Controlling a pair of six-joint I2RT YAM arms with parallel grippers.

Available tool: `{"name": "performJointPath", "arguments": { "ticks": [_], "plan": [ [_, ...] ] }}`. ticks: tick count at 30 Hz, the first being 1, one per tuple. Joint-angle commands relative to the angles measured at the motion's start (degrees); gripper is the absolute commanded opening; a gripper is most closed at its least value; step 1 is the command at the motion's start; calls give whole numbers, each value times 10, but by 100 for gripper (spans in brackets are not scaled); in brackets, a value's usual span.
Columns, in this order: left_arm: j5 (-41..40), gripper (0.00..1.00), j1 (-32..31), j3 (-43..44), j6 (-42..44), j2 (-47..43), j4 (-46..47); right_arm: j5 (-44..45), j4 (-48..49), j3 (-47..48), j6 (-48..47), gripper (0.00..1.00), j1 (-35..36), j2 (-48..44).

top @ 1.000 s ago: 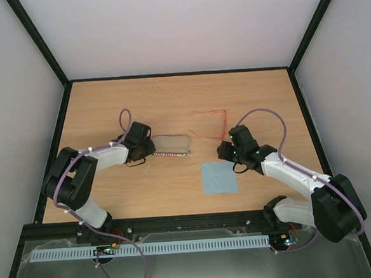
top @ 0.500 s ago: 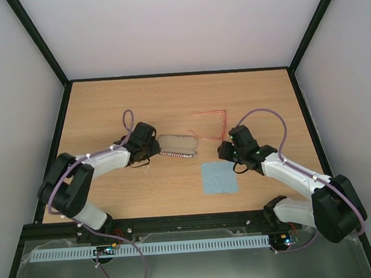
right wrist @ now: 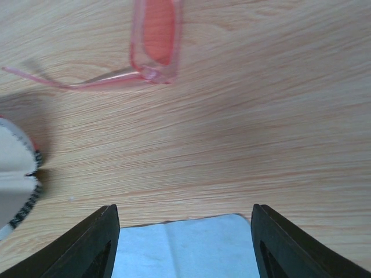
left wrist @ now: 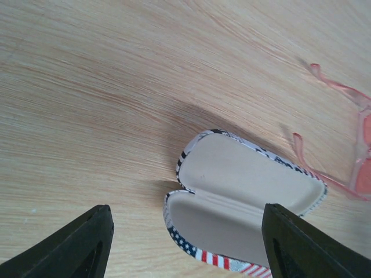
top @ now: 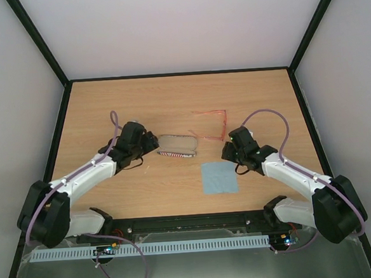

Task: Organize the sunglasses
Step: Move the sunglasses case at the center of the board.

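Observation:
The sunglasses (top: 224, 123), a translucent pink plastic pair with arms unfolded, lie on the table right of centre; one lens (right wrist: 157, 35) shows at the top of the right wrist view, and part of the frame (left wrist: 362, 174) at the left wrist view's right edge. The flag-patterned case (top: 176, 146) lies open, its beige lining (left wrist: 249, 185) bare. My left gripper (top: 149, 143) is open just left of the case's end, holding nothing (left wrist: 186, 208). My right gripper (top: 227, 151) is open and empty (right wrist: 184, 208), low over the table between the sunglasses and the cloth.
A light blue square cloth (top: 219, 177) lies flat near the front, its far edge (right wrist: 185, 246) between my right fingers. The case's end (right wrist: 14, 174) shows at the left of the right wrist view. Black frame rails and white walls border the table.
My left gripper nudged the case a little to the right, then opened and drew back left, its arm swinging outward. My right gripper opened slightly wider and barely moved.

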Motion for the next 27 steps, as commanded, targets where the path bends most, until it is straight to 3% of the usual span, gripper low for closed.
{"name": "performJointPath", "arguments": {
  "ticks": [1, 6, 11, 16, 21, 27],
  "plan": [
    [32, 72, 0, -14, 27, -47, -25, 81, -67, 5, 36, 64, -1, -18],
    [55, 69, -62, -27, 25, -67, -38, 120, -84, -17, 79, 63, -3, -43],
    [32, 69, -144, -38, -2, -74, -28, 115, -59, -44, 91, 53, -3, -54],
    [23, 62, -205, -3, -6, -12, -9, 77, -13, -67, 77, 44, -4, -28],
    [2, 45, -246, 43, -12, 58, 2, 62, 8, -81, 57, 42, -4, -15],
    [-35, 43, -277, 103, -15, 142, 3, 58, 22, -80, 37, 37, -4, 3]
  ]
}}
